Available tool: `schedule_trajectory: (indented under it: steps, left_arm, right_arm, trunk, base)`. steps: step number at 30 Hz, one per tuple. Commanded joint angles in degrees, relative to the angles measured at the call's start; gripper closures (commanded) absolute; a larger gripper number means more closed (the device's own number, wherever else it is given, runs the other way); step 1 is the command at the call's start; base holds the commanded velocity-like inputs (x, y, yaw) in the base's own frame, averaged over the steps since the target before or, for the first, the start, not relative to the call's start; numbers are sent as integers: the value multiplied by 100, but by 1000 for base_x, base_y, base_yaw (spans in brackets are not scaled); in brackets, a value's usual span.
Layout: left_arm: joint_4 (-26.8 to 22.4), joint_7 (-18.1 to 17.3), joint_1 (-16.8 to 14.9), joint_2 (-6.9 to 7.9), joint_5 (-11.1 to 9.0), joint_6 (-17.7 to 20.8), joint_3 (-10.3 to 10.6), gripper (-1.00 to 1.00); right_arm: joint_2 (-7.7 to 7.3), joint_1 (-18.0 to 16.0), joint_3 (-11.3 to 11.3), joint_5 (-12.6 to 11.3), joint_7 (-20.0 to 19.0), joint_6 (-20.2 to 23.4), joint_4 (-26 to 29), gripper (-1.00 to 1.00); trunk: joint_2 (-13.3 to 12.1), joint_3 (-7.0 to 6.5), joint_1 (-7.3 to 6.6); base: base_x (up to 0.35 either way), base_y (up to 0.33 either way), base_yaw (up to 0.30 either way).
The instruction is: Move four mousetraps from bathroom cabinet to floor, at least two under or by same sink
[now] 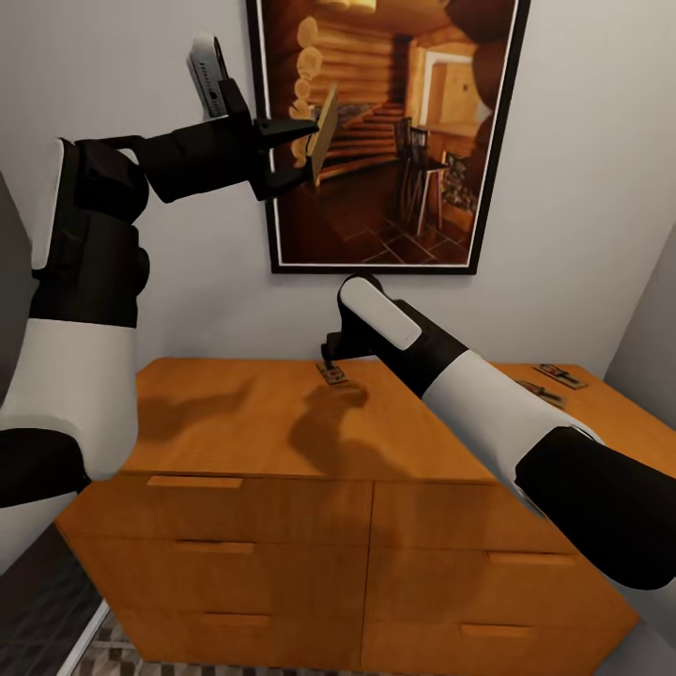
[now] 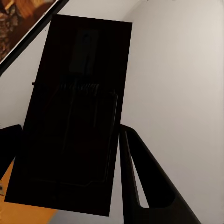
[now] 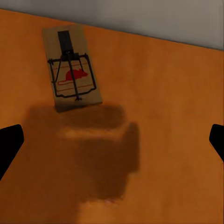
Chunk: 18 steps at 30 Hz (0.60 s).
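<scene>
Up high in front of the framed picture [image 1: 385,131], left gripper [image 1: 302,150] is raised well above the cabinet [image 1: 282,441], fingers clamped on a mousetrap [image 1: 323,131] held on edge, tilted, its flat face turned toward the wall. From the left wrist camera that same trap [image 2: 74,116] sits between the fingers [image 2: 140,186] as a dark backlit plate, wire spring faintly visible across it, white wall behind. Right arm reaches down over the cabinet top; right gripper [image 1: 330,352] hangs just above a second mousetrap [image 1: 332,373] lying flat near the back edge of the top, close to the wall. Right wrist camera: fingertips [image 3: 9,144] spread wide at either side, nothing between them, gripper open; trap [image 3: 72,74] lies ahead of the fingertips and toward one side, tan plate with black wire and a red mouse print, gripper shadow falling on the wood just short of it. Two more mousetraps [image 1: 560,376] [image 1: 541,391] lie flat on the cabinet top well off to the right of the right gripper, near each other, close to the right wall. Patterned tile floor [image 1: 122,652] shows below the cabinet's left corner. Drawers shut.
</scene>
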State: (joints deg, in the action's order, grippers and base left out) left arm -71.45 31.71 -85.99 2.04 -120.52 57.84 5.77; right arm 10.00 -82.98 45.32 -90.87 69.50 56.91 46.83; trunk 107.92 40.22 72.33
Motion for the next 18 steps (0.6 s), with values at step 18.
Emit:
schedule_trajectory:
  steps: [18]
  left_arm:
    - [3, 60, -5, -3, -40, -36, 12, 100]
  right_arm:
    - [0, -8, 21, -70, -230, 48, 43, -100]
  trunk:
    - [3, 7, 2]
  base:
    - [31, 0, 0]
